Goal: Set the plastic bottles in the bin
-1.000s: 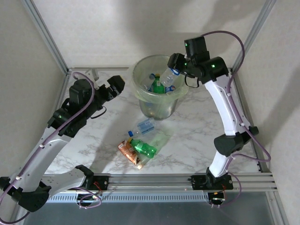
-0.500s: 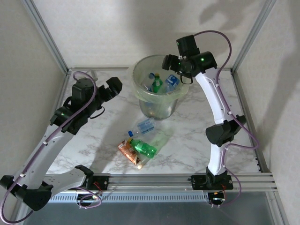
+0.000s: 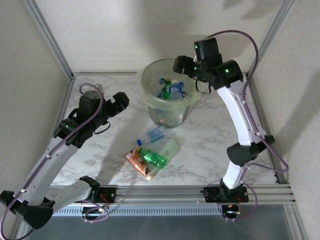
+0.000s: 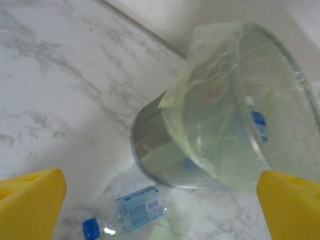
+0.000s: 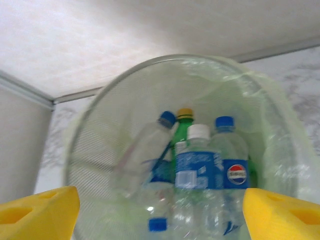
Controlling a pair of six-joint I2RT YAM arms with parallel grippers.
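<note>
Right wrist view: clear blue-capped plastic bottle with Pepsi logo (image 5: 231, 167) stands inside the round translucent green-lined bin (image 5: 95, 150), beside a white-capped blue-labelled bottle (image 5: 196, 162). Near the bin's front lie a clear blue-labelled bottle (image 3: 154, 135), a green bottle (image 3: 153, 158) and a crumpled orange item (image 3: 135, 162). Right gripper (image 3: 181, 65) at the bin's rim, left gripper (image 3: 120, 100) left of the bin: both jaws wide, empty.

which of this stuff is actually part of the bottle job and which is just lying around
Part of the job:
bin
bottles inside it
clear blue-label bottle, green bottle and crumpled orange item, lying outside the bin

Just there:
marble table
metal rail at the near edge
</note>
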